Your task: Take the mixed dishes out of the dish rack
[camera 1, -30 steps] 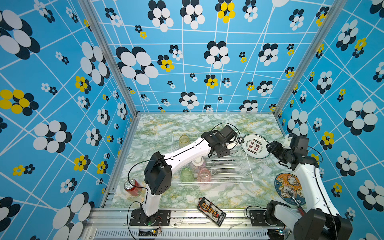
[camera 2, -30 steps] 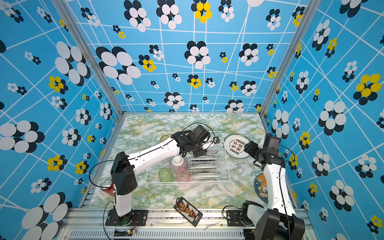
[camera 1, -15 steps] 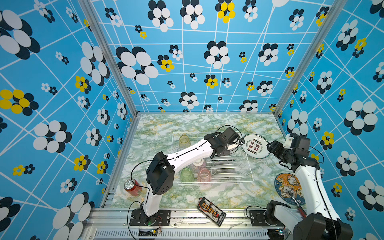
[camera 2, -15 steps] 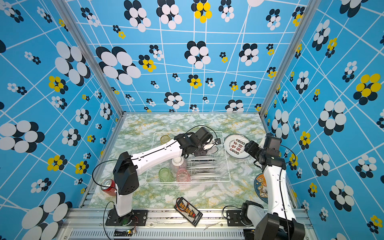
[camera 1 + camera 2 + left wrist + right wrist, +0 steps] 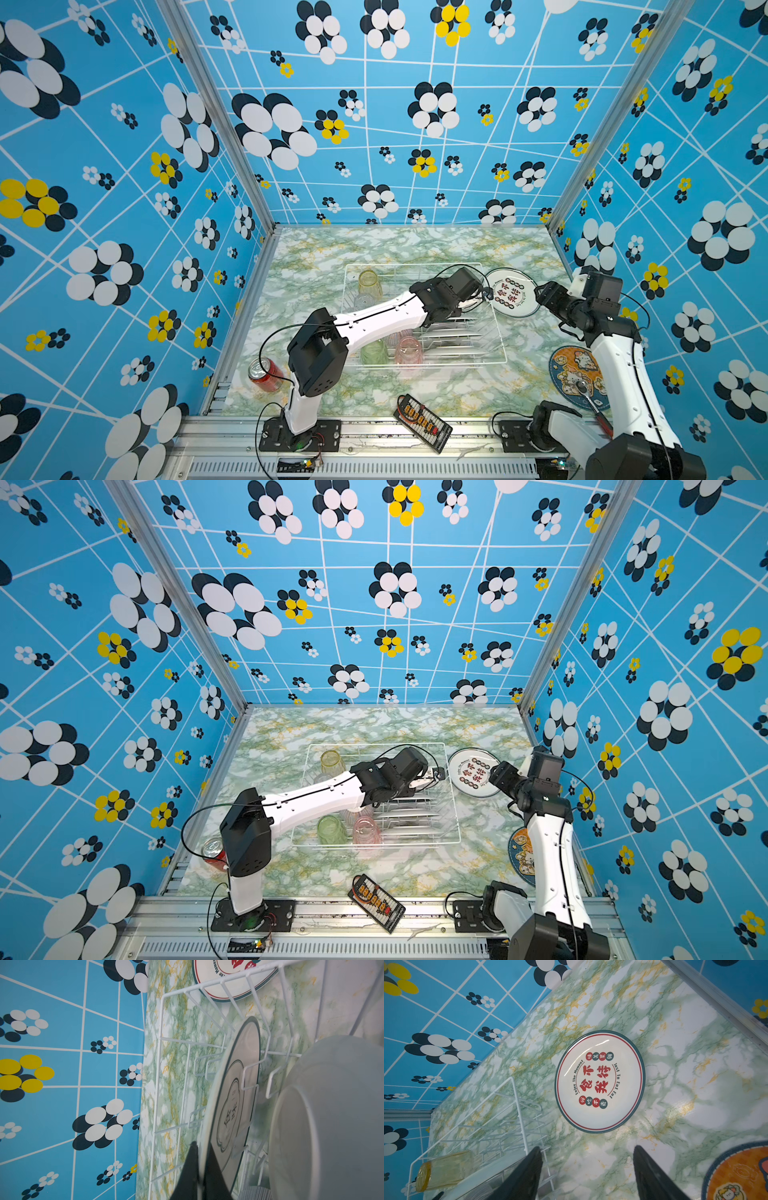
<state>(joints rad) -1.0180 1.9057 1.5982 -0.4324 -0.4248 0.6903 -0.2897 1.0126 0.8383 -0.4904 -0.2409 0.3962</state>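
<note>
Since a second ago the left gripper (image 5: pixel 202 1147) has pinched its jaws almost together on the rim of an upright plate (image 5: pixel 234 1093), which stands between the prongs at the far right end of the dish rack (image 5: pixel 436 363). Other plates (image 5: pixel 451 332) stand on edge in the slots nearer the front. At the rack's left end, the yellow tumbler (image 5: pixel 368 280) is at the far side and the green tumbler (image 5: pixel 374 351) and pink tumbler (image 5: pixel 408 351) sit side by side at the near side. The right gripper (image 5: pixel 585 1147) is where it was, hanging above the table with its jaws wide and holding nothing. Just beyond it a flat plate (image 5: pixel 600 1081) lies face up on the marble table (image 5: pixel 332 249), just to the right of the rack, in both top views
</note>
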